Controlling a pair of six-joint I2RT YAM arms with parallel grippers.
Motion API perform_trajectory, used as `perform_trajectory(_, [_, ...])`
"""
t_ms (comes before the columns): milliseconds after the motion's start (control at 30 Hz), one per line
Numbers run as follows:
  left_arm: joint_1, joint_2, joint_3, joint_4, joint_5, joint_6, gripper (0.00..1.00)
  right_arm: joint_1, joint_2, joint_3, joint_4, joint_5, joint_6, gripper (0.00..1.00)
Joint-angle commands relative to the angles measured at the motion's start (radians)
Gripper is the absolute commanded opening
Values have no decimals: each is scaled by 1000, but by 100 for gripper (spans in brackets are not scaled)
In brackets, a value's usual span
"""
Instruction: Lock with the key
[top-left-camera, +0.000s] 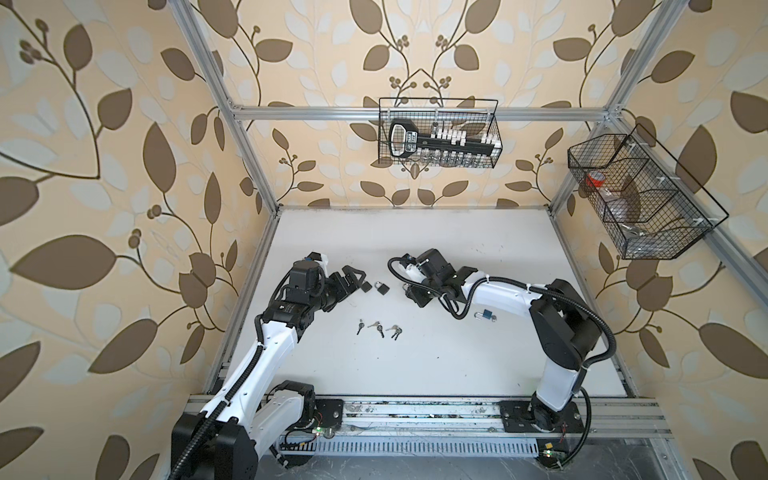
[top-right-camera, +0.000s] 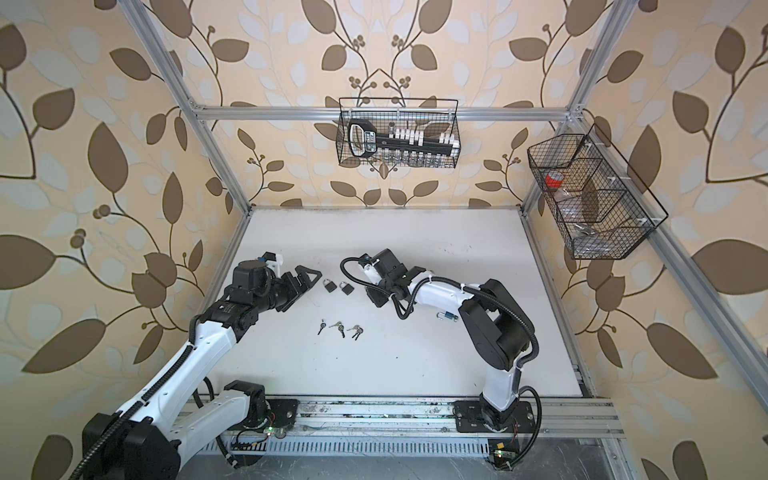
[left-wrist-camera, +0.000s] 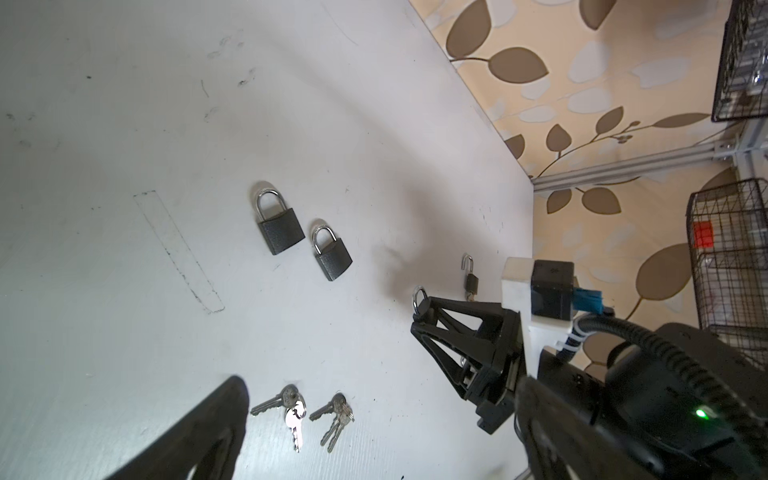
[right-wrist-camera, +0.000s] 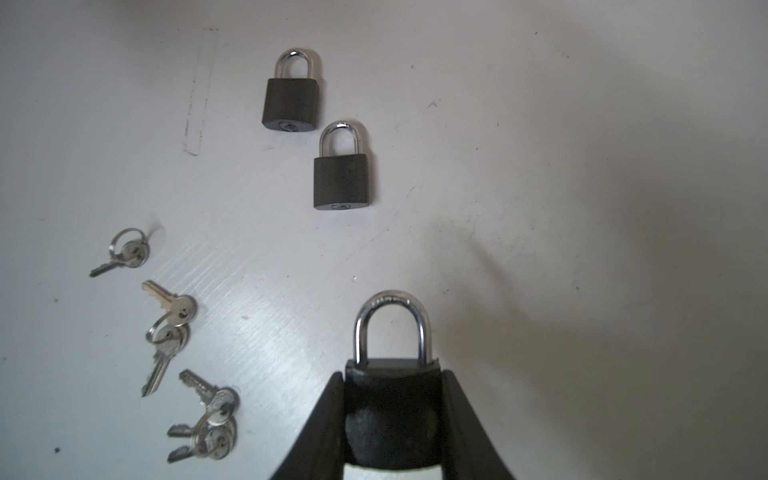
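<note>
Scuffed white table (top-left-camera: 415, 365), locks and keys.
Two dark padlocks (right-wrist-camera: 291, 106) side by side, three key bunches (right-wrist-camera: 166, 332) near, blue padlock (top-left-camera: 485, 316) apart.

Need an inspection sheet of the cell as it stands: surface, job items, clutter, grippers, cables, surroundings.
Surface: white table, scuffed, with a faint drawn outline.
Job's things: two dark padlocks lying flat, shackles closed; third padlock held; blue padlock, shackle open, near the right arm; three key sets loose.
Clutter: nothing seen.
Grippers: left gripper open, empty; right gripper shut on the third padlock's body.
Cables: black conduit along both arms.
Surroundings: two wire baskets, leaf wallpaper.
</note>
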Motion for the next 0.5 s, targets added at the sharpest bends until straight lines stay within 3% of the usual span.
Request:
perform_trajectory(0, [39, 11, -26, 119, 111, -49, 99, 2, 47, 64, -4, 37, 13, 0])
perform_trajectory(467, [92, 2, -75, 146, 164, -69, 99, 15, 202, 185, -26, 70, 4, 1])
